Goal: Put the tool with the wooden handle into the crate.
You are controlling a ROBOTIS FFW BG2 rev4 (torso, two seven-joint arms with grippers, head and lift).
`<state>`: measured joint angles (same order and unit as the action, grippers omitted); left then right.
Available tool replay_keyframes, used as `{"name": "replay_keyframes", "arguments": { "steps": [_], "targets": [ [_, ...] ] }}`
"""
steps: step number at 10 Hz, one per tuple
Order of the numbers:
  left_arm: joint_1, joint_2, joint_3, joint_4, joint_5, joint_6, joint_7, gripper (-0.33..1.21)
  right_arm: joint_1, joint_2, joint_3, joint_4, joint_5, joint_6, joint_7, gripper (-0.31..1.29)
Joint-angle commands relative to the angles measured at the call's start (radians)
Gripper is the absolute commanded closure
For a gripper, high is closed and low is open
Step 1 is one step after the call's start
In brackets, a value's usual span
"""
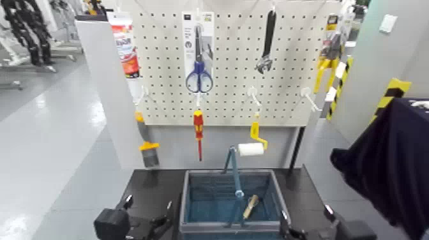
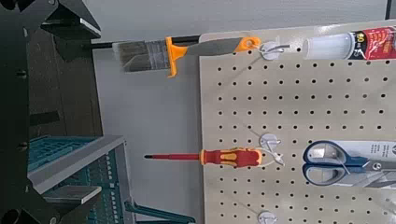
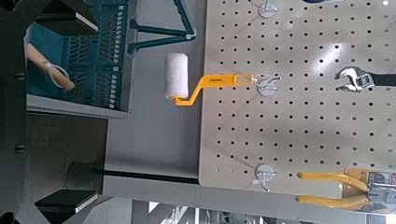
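The tool with the wooden handle [image 1: 250,205] lies inside the crate [image 1: 191,191], its pale handle slanting up toward the right; the right wrist view also shows the handle [image 3: 52,71] resting on the crate's floor. The blue-grey crate [image 3: 97,56] stands on the black table below the pegboard, its blue hoop handle [image 1: 235,172] raised. My right gripper [image 1: 305,216] sits low beside the crate's right side, open and empty. Beside the crate's left side my left gripper [image 1: 148,205] is also open and empty. In the left wrist view the crate [image 2: 78,161] is seen from its corner.
A white pegboard [image 1: 230,38] behind the crate carries scissors [image 1: 199,75], a wrench [image 1: 266,45], a red-and-yellow screwdriver [image 1: 198,127], a yellow-handled paint roller [image 1: 253,144], a brush [image 1: 147,148] and yellow pliers [image 1: 327,64]. A dark blue garment [image 1: 389,166] hangs at the right.
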<state>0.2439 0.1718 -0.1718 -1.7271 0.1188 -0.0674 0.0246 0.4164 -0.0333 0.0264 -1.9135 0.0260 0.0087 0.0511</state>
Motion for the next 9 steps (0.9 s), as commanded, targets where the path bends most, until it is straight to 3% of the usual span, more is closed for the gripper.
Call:
{"name": "replay_keyframes", "arguments": {
  "steps": [1, 9],
  "targets": [
    [0.005, 0.0, 0.011, -0.005, -0.004, 0.001, 0.0, 0.13, 0.07, 0.007, 0.001, 0.013, 0.017, -0.058, -0.028, 0.1],
    [0.006, -0.005, 0.008, -0.005, -0.007, 0.006, 0.0, 0.13, 0.098, 0.021, 0.012, 0.025, 0.026, -0.089, -0.048, 0.13]
  ]
}}
